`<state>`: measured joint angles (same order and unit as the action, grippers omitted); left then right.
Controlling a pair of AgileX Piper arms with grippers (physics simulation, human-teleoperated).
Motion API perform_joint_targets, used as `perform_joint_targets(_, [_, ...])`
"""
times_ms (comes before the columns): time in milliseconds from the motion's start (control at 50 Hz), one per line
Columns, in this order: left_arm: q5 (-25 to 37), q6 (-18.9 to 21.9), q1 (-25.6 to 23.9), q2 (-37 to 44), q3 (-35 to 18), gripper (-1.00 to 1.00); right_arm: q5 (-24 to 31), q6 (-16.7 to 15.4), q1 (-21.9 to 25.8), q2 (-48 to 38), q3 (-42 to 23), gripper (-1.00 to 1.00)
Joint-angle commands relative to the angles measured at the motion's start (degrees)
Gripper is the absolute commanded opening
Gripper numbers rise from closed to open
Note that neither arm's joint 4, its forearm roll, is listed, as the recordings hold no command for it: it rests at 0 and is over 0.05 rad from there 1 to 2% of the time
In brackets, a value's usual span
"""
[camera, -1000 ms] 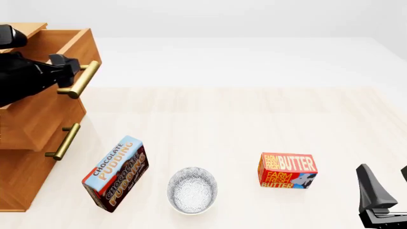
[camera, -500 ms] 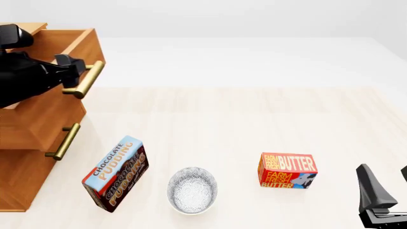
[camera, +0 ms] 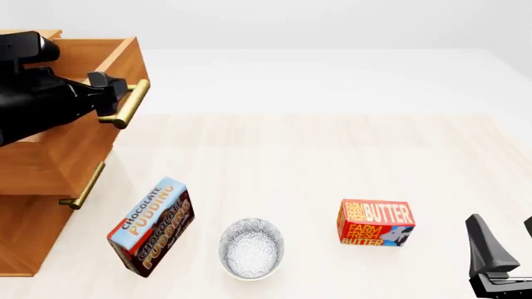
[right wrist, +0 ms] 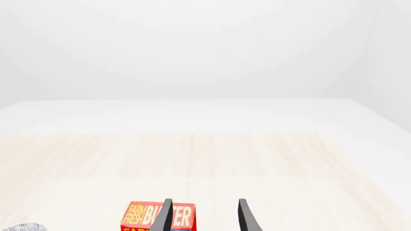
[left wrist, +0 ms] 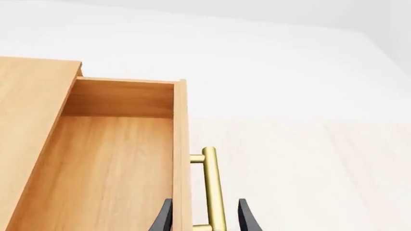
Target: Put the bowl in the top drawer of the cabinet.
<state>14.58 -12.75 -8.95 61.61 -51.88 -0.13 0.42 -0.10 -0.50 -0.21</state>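
light-brown wood fills the left edge of the front view: the cabinet stands on the pale table, and everything else is placed from it. the top drawer juts out of the cabinet toward the table's middle, its inside bare in the left wrist view, its brass handle at the front. below it the lower drawer shows a smaller brass handle and sits less far out.

the left gripper is at the top drawer's handle – its two dark fingers stand on either side of the brass bar, one finger on the inner side of the drawer front, the other beyond the bar's outer side, so the jaws are spread wide around both. the black left arm covers part of the drawer in the front view.

just off the cabinet's lower corner lies a chocolate pudding box, tilted. the bowl – white with blue-grey speckle – sits upright on the table beyond the pudding box, well clear of the cabinet and apart from both boxes. farther from the cabinet stands a red butter box.

farthest from the cabinet, the right gripper hangs apart from everything, its jaws spread with nothing between them.
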Motion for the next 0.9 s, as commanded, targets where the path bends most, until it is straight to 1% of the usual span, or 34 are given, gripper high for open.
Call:
perform_joint_targets(20, [0.5, 5.4, -2.9, 3.2, 4.5, 1.00, 0.0, 0.0, 0.0, 0.0, 0.0, 1.00])
perform_joint_targets(220, [0.5, 6.0, -4.4, 3.2, 3.7, 1.00, 0.0, 0.0, 0.0, 0.0, 0.0, 1.00])
perform_joint_targets(440, [-0.3, 6.7, -5.9, 5.2, 2.4, 1.00, 0.0, 0.0, 0.0, 0.0, 0.0, 1.00])
perform_joint_targets(900, [-0.8, 5.8, -9.1, 5.7, 2.8, 1.00, 0.0, 0.0, 0.0, 0.0, 0.0, 1.00])
